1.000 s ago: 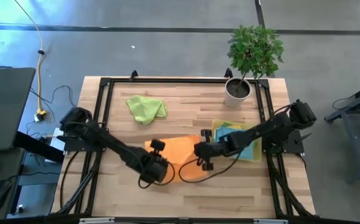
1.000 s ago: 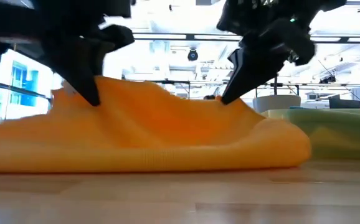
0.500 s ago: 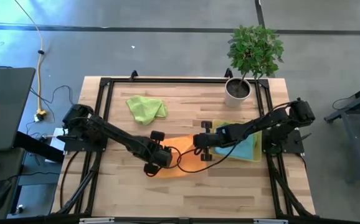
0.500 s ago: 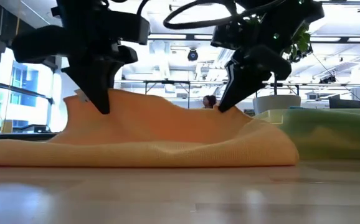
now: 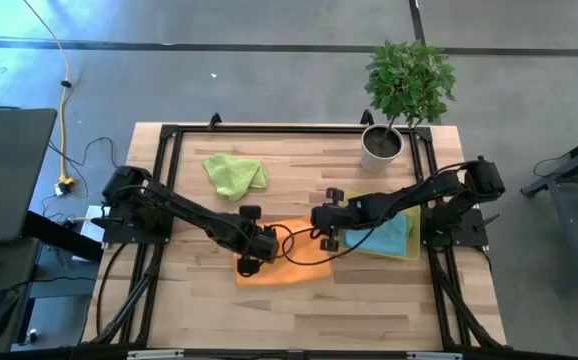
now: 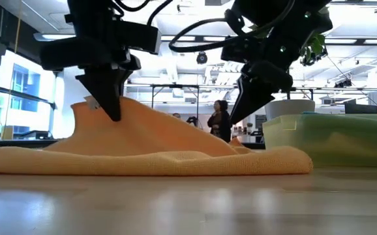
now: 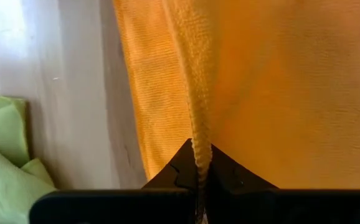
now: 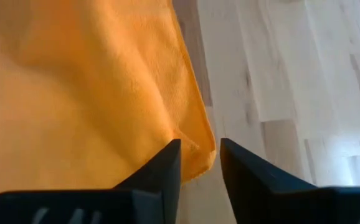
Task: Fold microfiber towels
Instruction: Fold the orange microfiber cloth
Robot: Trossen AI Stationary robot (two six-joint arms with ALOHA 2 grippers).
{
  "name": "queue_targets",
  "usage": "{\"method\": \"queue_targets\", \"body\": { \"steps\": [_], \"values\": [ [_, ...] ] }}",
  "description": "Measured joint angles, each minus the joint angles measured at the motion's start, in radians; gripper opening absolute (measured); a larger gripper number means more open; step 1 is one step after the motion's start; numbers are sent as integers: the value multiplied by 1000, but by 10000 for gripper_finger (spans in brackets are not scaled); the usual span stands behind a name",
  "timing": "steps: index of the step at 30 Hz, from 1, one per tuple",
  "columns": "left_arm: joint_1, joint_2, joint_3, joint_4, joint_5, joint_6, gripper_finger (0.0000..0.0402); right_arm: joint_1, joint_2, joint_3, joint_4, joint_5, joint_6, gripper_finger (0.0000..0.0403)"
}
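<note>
An orange microfiber towel (image 5: pixel 287 262) lies folded over itself on the wooden table, in front of centre. My left gripper (image 5: pixel 252 256) is shut on it at its left end and holds a peak of cloth (image 6: pixel 120 124) up. My right gripper (image 5: pixel 321 232) stands open just over the towel's right far corner (image 8: pixel 198 155), which lies flat on the table. A crumpled lime green towel (image 5: pixel 235 173) rests at the far left. A folded teal towel lies in a translucent yellow-green tray at the right. My left gripper pinches an edge of the orange towel (image 7: pixel 200 142) between its two fingers, coming from above and slanting down. The cloth runs as a thin ridge out of the fingertips. That part is raised off the table; the rest of the towel slopes down slack onto the layer below.
A white plant pot (image 5: pixel 381 146) with a leafy plant stands at the far right corner. A black frame (image 5: pixel 169 135) runs around the table's edge. Bare wood lies along the near edge and between the two loose towels. People show in the room beyond (image 6: pixel 219 121).
Both grippers have carried the orange towel's raised edge toward the table's far edge, laying it over the rest. My right gripper has opened and let go; its end of the towel has dropped flat, while the left end stays lifted.
</note>
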Motion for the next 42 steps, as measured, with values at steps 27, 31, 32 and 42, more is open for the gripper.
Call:
{"method": "queue_targets", "body": {
  "steps": [27,31,32,42],
  "values": [
    [27,84,3,-43,-103,-119,102,1,171,4,87,-96,85,99],
    [32,84,30,-98,-113,-248,138,4,150,2,53,-99,97,99],
    [34,82,45,-117,-106,-289,142,7,138,0,36,-100,103,99],
    [21,26,130,-161,100,-303,139,70,22,0,-155,-86,186,99]
  ]
}}
